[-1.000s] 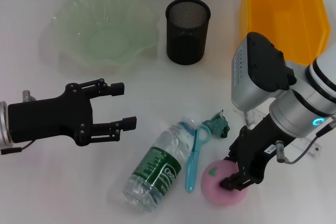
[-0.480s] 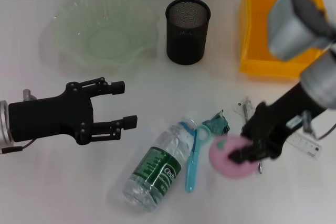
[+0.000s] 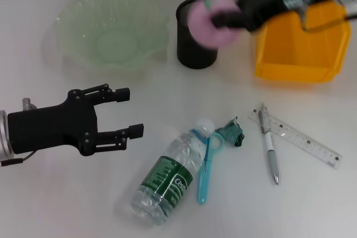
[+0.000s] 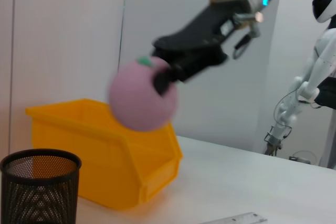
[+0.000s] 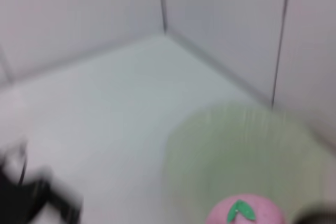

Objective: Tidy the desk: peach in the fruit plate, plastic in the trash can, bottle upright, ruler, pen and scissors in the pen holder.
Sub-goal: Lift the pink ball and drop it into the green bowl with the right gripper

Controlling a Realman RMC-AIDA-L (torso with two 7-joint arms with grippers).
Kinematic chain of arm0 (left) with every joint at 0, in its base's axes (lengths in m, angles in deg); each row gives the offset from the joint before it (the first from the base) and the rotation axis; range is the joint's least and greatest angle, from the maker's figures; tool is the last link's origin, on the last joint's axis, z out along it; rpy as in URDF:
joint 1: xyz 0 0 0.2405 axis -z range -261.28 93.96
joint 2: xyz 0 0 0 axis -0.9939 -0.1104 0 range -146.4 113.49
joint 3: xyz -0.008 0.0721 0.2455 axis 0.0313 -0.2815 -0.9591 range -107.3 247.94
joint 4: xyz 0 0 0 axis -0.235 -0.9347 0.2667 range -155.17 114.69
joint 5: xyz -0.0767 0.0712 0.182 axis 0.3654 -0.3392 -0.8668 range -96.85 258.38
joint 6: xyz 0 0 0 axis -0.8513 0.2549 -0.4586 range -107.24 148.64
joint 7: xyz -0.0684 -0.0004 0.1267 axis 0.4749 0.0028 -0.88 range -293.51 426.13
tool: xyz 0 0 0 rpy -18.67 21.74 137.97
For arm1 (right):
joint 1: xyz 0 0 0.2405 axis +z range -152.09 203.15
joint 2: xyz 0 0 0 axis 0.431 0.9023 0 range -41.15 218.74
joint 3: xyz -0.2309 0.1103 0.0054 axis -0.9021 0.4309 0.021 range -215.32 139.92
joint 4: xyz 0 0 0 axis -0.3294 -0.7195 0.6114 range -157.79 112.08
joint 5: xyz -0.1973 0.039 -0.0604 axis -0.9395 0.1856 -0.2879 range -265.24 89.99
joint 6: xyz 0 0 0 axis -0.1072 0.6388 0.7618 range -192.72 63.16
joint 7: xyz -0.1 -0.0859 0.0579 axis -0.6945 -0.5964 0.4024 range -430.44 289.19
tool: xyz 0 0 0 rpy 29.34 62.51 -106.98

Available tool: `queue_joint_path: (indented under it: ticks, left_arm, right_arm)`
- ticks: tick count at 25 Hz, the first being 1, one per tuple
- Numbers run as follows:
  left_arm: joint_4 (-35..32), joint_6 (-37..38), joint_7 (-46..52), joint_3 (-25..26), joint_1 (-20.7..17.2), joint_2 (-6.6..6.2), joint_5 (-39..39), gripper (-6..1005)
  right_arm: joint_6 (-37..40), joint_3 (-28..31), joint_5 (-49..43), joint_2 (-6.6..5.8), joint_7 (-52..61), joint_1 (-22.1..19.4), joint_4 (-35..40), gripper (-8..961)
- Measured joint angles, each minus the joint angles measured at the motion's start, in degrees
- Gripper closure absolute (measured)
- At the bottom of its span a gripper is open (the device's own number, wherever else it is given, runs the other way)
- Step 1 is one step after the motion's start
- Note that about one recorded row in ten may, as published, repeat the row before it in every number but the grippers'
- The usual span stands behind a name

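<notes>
My right gripper (image 3: 226, 19) is shut on the pink peach (image 3: 207, 26) and holds it in the air over the black mesh pen holder (image 3: 195, 45), right of the green fruit plate (image 3: 111, 32). The left wrist view shows the peach (image 4: 139, 98) in the right gripper (image 4: 170, 74) above the yellow trash can (image 4: 105, 150). The right wrist view has the peach (image 5: 242, 213) low over the fruit plate (image 5: 236, 140). My left gripper (image 3: 131, 111) hovers open at the left. The bottle (image 3: 167, 176) lies on its side. Beside it are blue scissors (image 3: 204, 166), green plastic (image 3: 231, 133), pen (image 3: 269, 151) and ruler (image 3: 304, 139).
The yellow trash can (image 3: 301, 37) stands at the back right, beside the pen holder (image 4: 39, 187). The ruler's end (image 4: 236, 217) shows in the left wrist view. Bare white table lies between the left gripper and the plate.
My right gripper has lifted the peach from the table's front right and carried it up and back to above the pen holder. The pen and ruler are now uncovered. The left arm has not moved.
</notes>
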Motion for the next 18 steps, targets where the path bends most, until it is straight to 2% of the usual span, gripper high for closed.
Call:
queue_joint_path:
  ticks: [1,2,3,10,15,18]
  left_arm:
    - [0.0,-0.3,0.0,0.0,-0.2,0.02,0.2,188]
    - [0.0,-0.4,0.0,0.0,-0.2,0.03,0.2,188]
    - [0.0,-0.4,0.0,0.0,-0.3,0.03,0.3,188]
    - [0.0,-0.2,0.0,0.0,-0.3,0.1,0.4,188]
    - [0.1,-0.3,0.0,-0.3,-0.4,0.14,0.3,188]
    - [0.1,-0.2,0.1,-0.2,-0.4,0.17,0.3,188]
  right_arm:
    - [-2.6,-0.1,1.0,0.02,-0.1,1.2,-2.1,781]
    - [-7.7,-0.4,3.0,-0.01,-1.4,4.3,-7.7,788]
    - [-7.7,-0.4,3.0,-0.01,-1.4,4.3,-7.7,796]
    - [-24.3,-0.5,8.6,0.01,-11.9,15.8,-30.0,860]
    - [-34.3,-0.8,12.2,0.37,-20.7,21.1,-41.4,905]
    - [-41.3,-3.7,17.7,0.49,-25.2,23.4,-47.2,915]
